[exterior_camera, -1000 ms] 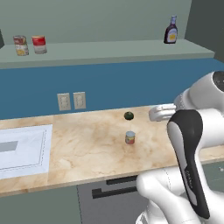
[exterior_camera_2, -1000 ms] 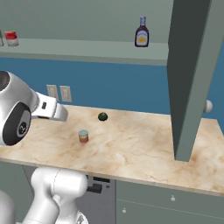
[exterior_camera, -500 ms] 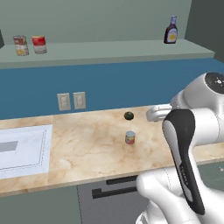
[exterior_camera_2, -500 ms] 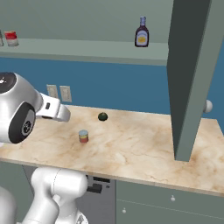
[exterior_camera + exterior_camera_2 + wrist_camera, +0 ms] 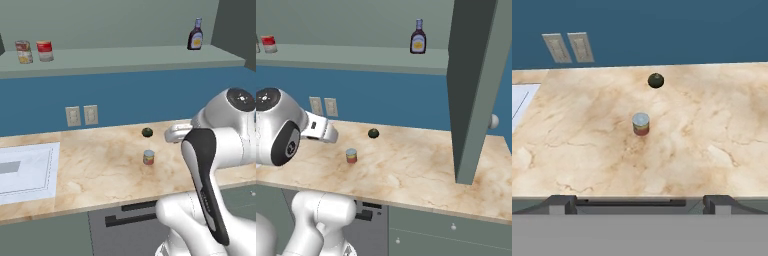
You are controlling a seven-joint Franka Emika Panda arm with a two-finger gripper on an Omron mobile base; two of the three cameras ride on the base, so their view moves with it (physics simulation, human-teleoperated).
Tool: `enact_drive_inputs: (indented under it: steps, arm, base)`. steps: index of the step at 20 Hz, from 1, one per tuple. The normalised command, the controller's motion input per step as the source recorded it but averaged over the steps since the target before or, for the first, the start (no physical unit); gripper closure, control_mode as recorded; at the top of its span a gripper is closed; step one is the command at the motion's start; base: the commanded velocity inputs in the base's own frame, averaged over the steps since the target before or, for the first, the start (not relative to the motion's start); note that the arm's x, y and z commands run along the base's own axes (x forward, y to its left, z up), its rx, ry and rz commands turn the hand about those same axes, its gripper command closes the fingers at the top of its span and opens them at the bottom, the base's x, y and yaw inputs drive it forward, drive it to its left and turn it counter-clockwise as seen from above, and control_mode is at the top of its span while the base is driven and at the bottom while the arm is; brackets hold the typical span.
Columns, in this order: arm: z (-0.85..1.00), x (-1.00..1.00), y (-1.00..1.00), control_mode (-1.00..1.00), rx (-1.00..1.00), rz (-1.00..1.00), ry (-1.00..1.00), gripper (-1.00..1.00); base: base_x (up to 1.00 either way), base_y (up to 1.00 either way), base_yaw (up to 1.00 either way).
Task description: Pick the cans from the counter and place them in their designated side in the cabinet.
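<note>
Hand view: short can (image 5: 641,124), silver top, orange-red label, upright.

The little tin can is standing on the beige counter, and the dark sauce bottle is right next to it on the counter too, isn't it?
Not quite. The small tin can with the orange-red label does stand on the beige marble-patterned counter, but the dark sauce bottle is up on the grey-green cabinet ledge. The left base view shows this. Beside the can on the counter lies a dark green round lump.
</note>
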Motion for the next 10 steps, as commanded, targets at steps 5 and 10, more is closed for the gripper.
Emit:
enact_drive_inputs:
  steps: [5, 10]
  arm:
    - [-0.18, 0.02, -0.01, -1.00, 0.00, 0.00, 0.02, -1.00]
    - [-0.04, 0.03, 0.00, -1.00, 0.00, 0.00, 0.02, -1.00]
  base:
    - [0.00, 0.00, 0.00]
    - [0.00, 0.00, 0.00]
